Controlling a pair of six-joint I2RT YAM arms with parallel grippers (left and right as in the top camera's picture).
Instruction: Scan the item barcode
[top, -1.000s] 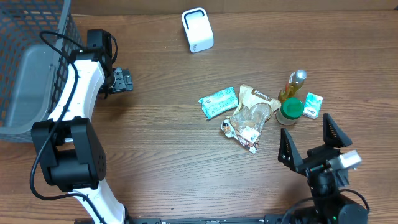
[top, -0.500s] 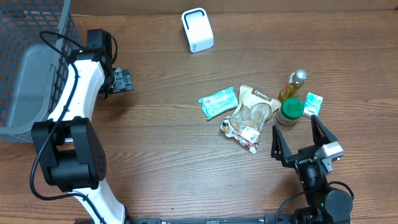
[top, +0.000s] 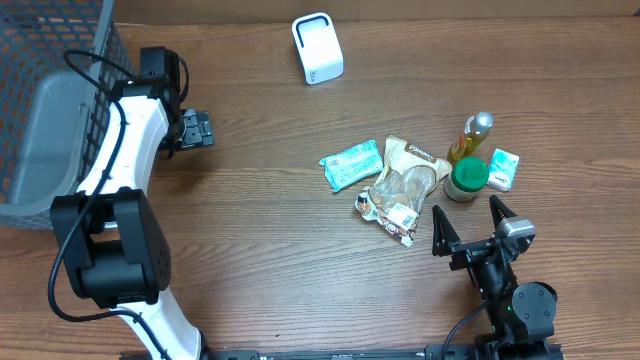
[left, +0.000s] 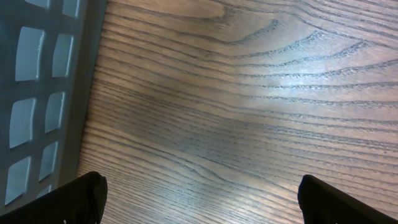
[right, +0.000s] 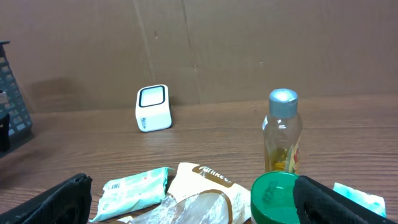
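Items: I count five: teal packet, small teal box (I think), snack bag, bottle, green-lidded jar. One white scanner; left gripper and right gripper both show jaws apart.

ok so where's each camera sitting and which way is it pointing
overhead: fixed above the table, looking straight down; shows the left gripper near the basket and the right gripper by the green-lidded jar.
left wrist: on the left arm, facing down at bare wood beside the basket wall; its open fingers show in the bottom corners.
right wrist: low, facing level across the table at the scanner and bottle; open fingers in the bottom corners.
shared: overhead and right wrist both show scanner, bottle and that jar.
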